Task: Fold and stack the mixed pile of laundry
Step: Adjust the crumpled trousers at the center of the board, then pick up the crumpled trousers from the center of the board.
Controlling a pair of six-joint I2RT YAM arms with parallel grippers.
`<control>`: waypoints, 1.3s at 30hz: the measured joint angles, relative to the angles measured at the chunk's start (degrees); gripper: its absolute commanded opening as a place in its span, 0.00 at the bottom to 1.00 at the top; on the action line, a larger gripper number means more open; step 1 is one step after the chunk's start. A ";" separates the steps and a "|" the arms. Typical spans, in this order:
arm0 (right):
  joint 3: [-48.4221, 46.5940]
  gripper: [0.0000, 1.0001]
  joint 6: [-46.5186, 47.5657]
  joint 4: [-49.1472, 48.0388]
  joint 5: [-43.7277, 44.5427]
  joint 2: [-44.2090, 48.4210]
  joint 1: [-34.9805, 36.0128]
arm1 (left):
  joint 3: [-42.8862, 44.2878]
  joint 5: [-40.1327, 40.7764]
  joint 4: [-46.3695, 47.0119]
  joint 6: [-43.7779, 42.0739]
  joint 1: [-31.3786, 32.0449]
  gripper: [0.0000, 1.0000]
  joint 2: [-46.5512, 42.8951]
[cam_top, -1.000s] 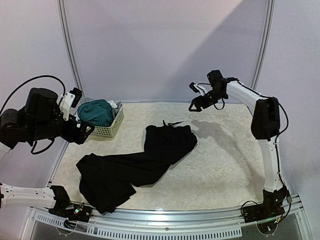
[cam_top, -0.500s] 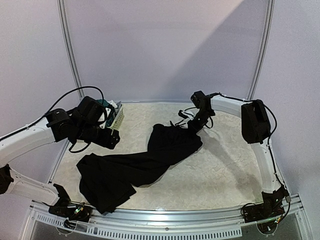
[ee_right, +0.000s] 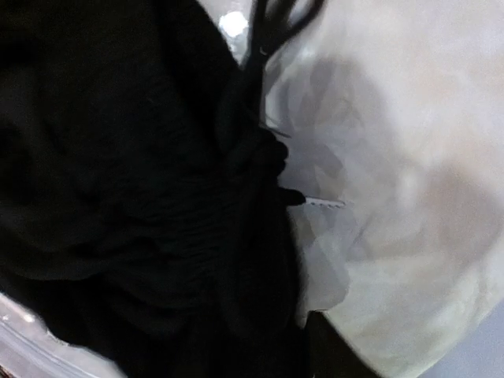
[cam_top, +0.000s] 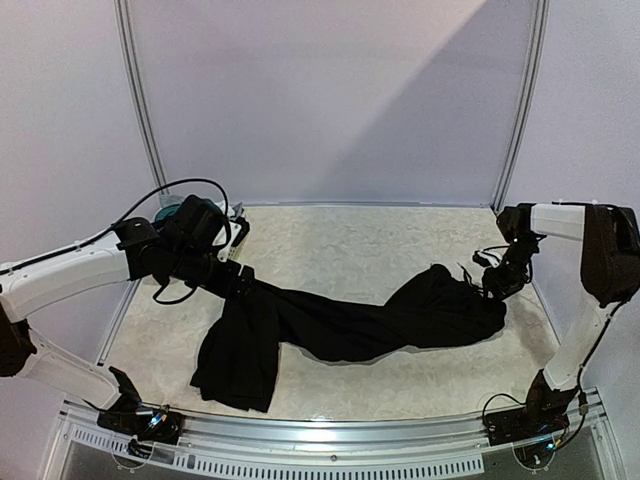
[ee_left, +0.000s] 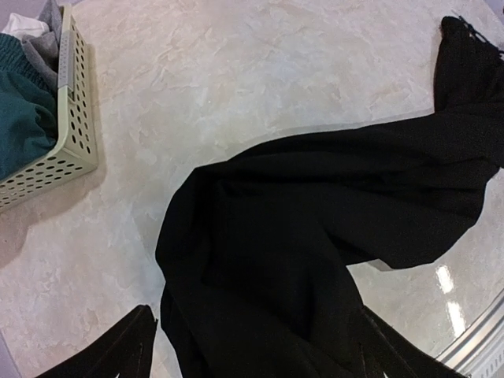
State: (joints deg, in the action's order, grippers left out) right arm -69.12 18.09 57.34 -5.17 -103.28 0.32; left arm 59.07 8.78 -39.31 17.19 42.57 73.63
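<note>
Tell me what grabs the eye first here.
Long black trousers lie stretched across the middle of the table, from the left gripper to the right gripper at their bunched waistband. At the far left, a pale perforated basket holds a teal garment.

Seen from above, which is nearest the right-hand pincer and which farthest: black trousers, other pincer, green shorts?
From the right pincer, top view:
1. black trousers: right at its opening fingers, right side.
2. left pincer: far across to the left, over the trousers' other end.
3. green shorts: farthest, back left corner.
</note>
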 measured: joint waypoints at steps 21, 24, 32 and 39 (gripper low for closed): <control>-32.46 0.72 14.29 4.04 -21.18 -23.45 2.78 | 2.08 -13.53 -1.99 3.63 -12.72 0.94 10.54; -32.57 0.70 14.60 4.37 -21.40 -24.41 4.66 | 2.01 -15.96 -1.36 3.67 -12.74 0.88 13.14; -36.76 0.56 13.18 4.20 -20.48 -28.15 7.48 | 1.88 -17.44 -0.37 2.80 -12.74 0.73 17.49; -37.57 0.57 11.54 4.20 -20.04 -29.66 7.13 | 1.88 -19.12 0.04 2.21 -12.74 0.58 19.65</control>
State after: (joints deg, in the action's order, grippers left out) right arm -106.69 29.63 61.54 -25.21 -132.94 7.44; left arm 60.95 -10.35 -39.27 19.40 29.82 93.27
